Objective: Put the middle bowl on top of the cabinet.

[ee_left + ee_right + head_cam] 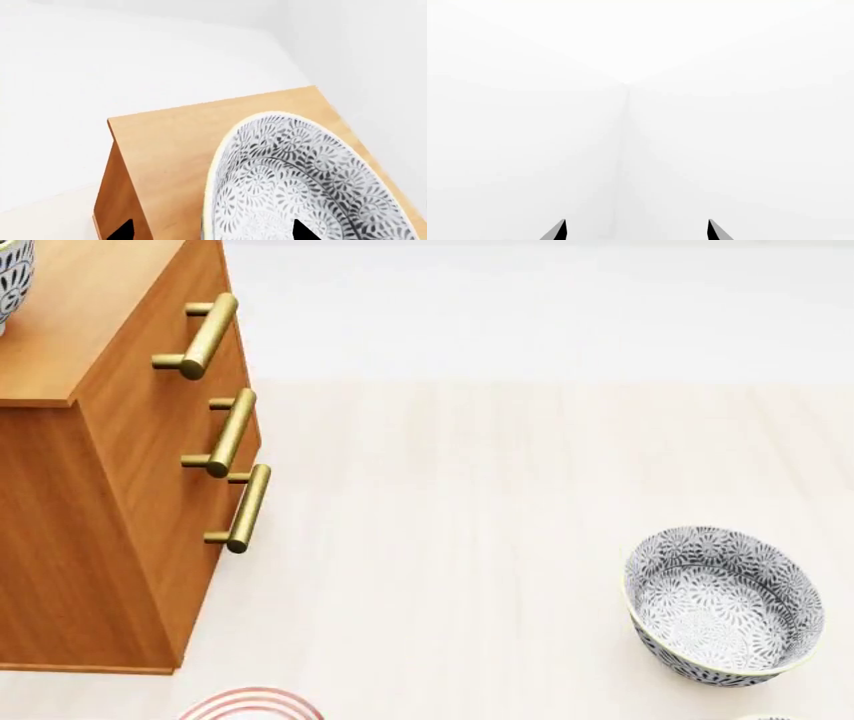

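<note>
Orange-brown wood cabinet (pixel 107 490) stands at the left edge of the head view, three brass bar handles (pixel 214 430) down its front. Middle bowl (pixel 300 185) sits over the cabinet top, grey-and-white floral pattern, thin pale rim; in the head view only a sliver of it (pixel 11 280) shows at the top's far left edge. Can't tell whether it rests flat on the wood or is held just above it.

Left gripper (pixel 213 232): two black fingertips (pixel 303 231) in the left wrist view, one showing against the bowl's inside, the other against the cabinet's side. They look spread wide, straddling the rim; actual contact with the bowl isn't readable.

Right gripper (pixel 637 231): fingertips (pixel 557 231) well apart, nothing between them, only white wall beyond.

Second identical bowl (pixel 723 605) upright on the pale floor (pixel 467 540) toward the head view's lower right, well apart from the cabinet. White plate with red rings (pixel 251 705) on the floor just beside the cabinet's near corner, mostly cut off.
</note>
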